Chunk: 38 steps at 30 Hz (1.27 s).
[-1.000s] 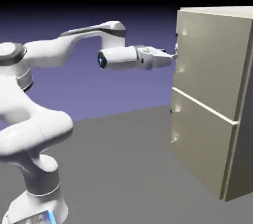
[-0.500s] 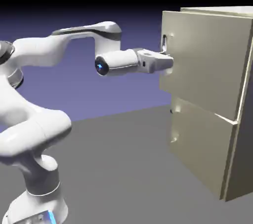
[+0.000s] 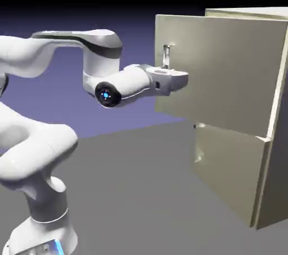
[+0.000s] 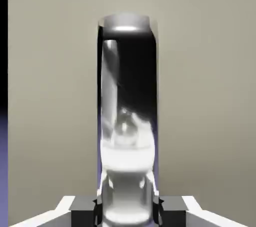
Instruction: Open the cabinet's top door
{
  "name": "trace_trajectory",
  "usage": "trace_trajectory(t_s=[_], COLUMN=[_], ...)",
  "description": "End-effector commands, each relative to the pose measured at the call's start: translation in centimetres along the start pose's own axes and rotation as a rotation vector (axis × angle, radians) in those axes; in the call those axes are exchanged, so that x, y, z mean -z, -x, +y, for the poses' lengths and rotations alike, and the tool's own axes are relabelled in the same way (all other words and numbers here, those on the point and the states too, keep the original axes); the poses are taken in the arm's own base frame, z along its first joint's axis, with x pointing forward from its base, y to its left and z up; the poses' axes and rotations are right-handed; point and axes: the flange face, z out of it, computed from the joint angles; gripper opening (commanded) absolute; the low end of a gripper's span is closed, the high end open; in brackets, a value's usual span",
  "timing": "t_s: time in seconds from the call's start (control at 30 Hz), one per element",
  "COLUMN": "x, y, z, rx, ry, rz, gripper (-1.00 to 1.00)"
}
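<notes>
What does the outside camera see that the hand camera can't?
Only the exterior view shows the white robot arm, the whole tall beige cabinet, its shorter lower door and the grey floor. Only the hand view shows the hand shut on the silvery bar handle up close. Both show the swung-out beige top door.

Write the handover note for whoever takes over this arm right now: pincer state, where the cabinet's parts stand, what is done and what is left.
Pincer: shut on the handle, gripping the silvery bar low down; in the hand view the bar fills the middle between the fingertips.
Top door: swung partly out from the cabinet, its handle edge well clear of the front, hinge side at the exterior view's right.
Lower door: shut, untouched.
Done: handle grasped, door pulled partway open.
Left: probably keep pulling along the door's arc until it stands fully open, then let go.
</notes>
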Motion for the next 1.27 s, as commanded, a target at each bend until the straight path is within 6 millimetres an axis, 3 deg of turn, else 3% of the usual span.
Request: trace_trajectory(t_s=[0.0, 0.33, 0.63, 0.93, 1.2, 1.23], x=[0.8, 8.3, 13.5, 17.4, 19.3, 19.3], y=[-0.3, -3.7, -7.6, -12.3, -16.0, -16.0], z=[0.3, 3.7, 7.7, 12.3, 16.0, 16.0], rx=[0.0, 0.0, 0.0, 0.0, 0.0, 0.0], ry=[-0.017, -0.197, -0.351, -0.505, -0.619, -0.619], rz=[-0.016, -0.196, -0.351, -0.505, -0.617, -0.617], gripper=[-1.0, -1.0, -1.0, -1.0, -1.0, 1.0])
